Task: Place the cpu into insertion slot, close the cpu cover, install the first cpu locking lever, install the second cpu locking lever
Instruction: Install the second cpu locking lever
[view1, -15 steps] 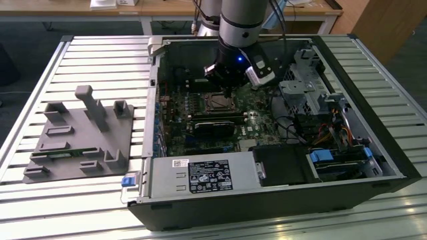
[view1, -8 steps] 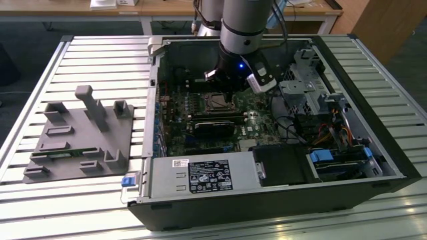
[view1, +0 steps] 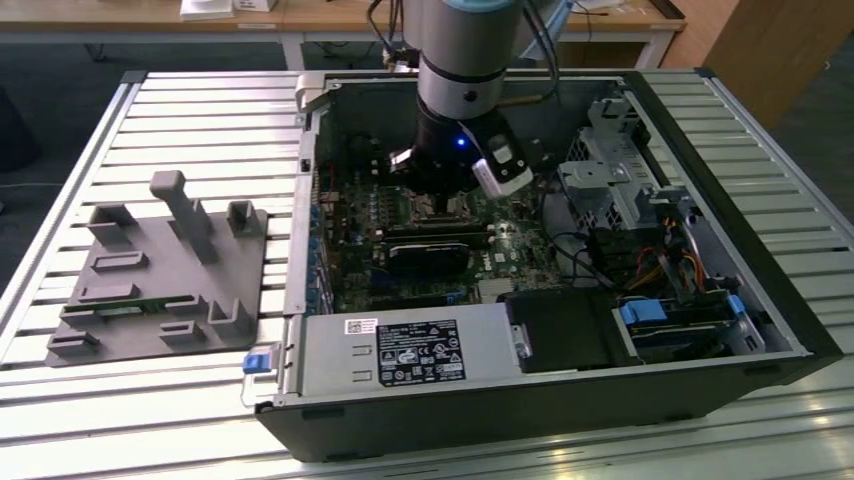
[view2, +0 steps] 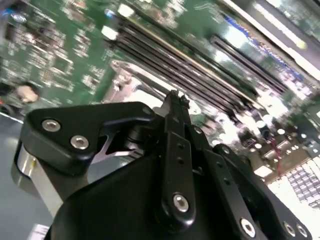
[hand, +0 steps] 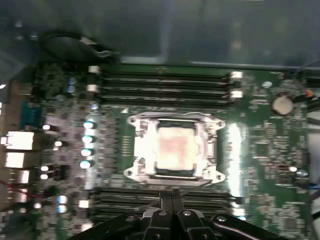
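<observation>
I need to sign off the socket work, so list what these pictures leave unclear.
- Exterior view: the insertion slot is hidden behind the arm's wrist and hand.
- First wrist view: glare blurs the cpu and cpu cover; the locking levers' positions cannot be made out.
- Second wrist view: the hand blocks the socket, and the green board is smeared.
</observation>
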